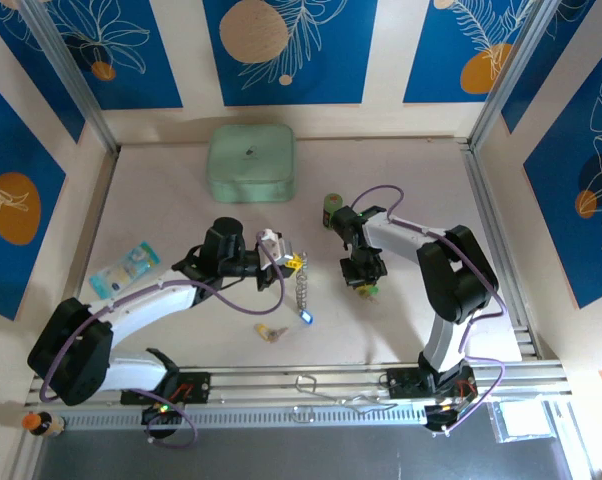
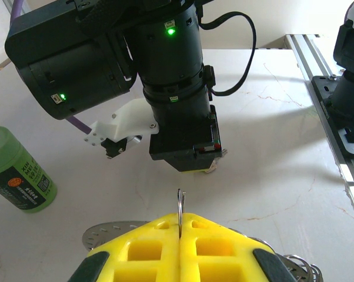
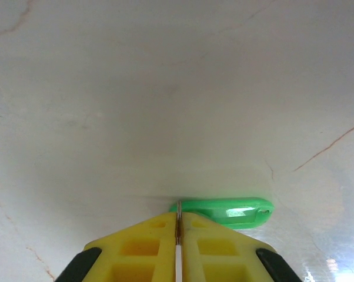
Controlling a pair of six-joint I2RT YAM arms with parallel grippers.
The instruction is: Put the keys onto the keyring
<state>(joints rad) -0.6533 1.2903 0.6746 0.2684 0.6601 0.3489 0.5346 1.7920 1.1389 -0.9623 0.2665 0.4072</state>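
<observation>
left end effector clamped shut on keyring, which runs from the tips toward near edge | blue key at keyring's near end | yellow key loose on desk, just near-left of it | right end effector pinched shut on green key, head poking past tips

Silvery keyring on edge, blue key at its end; yellow key near, green key apart.
</observation>
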